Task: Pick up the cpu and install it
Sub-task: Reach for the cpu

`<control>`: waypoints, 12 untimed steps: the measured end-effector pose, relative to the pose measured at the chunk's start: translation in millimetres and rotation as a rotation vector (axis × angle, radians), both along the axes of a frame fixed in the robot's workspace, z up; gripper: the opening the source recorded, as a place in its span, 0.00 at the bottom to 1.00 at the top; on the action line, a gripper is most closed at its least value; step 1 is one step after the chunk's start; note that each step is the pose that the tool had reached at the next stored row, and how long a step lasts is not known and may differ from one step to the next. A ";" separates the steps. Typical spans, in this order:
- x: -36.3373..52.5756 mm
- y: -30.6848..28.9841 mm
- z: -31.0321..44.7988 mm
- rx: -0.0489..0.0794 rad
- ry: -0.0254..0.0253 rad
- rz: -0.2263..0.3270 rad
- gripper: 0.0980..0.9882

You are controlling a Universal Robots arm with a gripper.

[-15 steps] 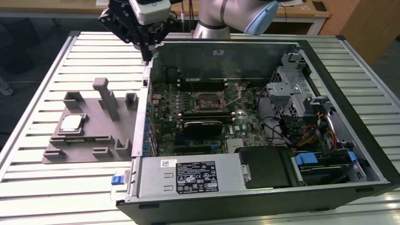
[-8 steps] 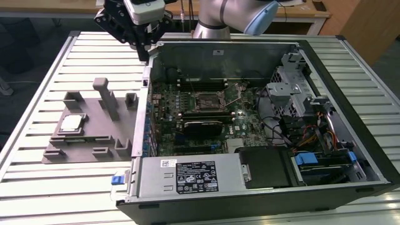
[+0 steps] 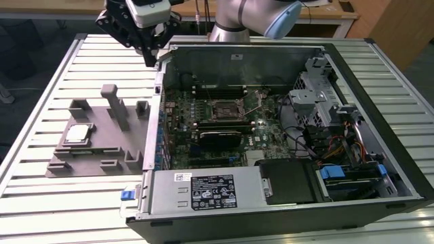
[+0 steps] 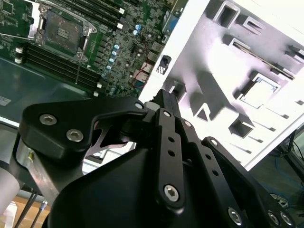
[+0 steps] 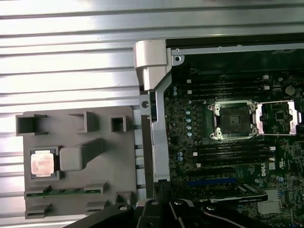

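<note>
- On the cpu (image 3: 76,133): lies flat, metal top up, in a square pocket of the grey holder plate (image 3: 95,150). Rests outside the open computer case (image 3: 271,63), toward the exterior view's left, with the plate on the slatted worktop (image 3: 40,198). Sits just beside a rounded grey block (image 5: 78,156) of the plate in the first wrist view.
- On the hand (image 3: 150,62): hangs above the case's far corner, near the side wall. Stands well apart from the cpu and higher than the plate. Looks closed, with the tips drawn to a point in the exterior view, and grips nothing.
- On the socket (image 5: 235,121): sits mid-way across the motherboard (image 5: 190,142), dark and bare inside. Has its metal retaining frame (image 5: 278,116) swung open to one side. Holds no chip.
- On work done, as a judgement: amounts to nothing visible on the cpu itself, with no grasp and no contact. Counts at most an opened socket as preparation.
- On work left, as a judgement: takes in both halves of the task, the pick-up from the plate's pocket and the seating in the socket. Puts the job at its very start.
</note>
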State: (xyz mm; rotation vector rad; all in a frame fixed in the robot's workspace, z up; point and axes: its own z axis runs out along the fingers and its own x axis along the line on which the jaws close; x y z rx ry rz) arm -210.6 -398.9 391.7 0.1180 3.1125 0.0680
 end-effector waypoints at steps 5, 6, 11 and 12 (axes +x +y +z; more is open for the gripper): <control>-8.5 0.0 -2.7 0.000 0.0000 0.000 0.01; -10.4 0.0 -3.3 0.000 0.0000 0.000 0.01; -19.3 0.0 -6.9 0.000 -0.0001 0.000 0.01; -21.0 0.0 -7.5 0.000 0.0000 0.000 0.01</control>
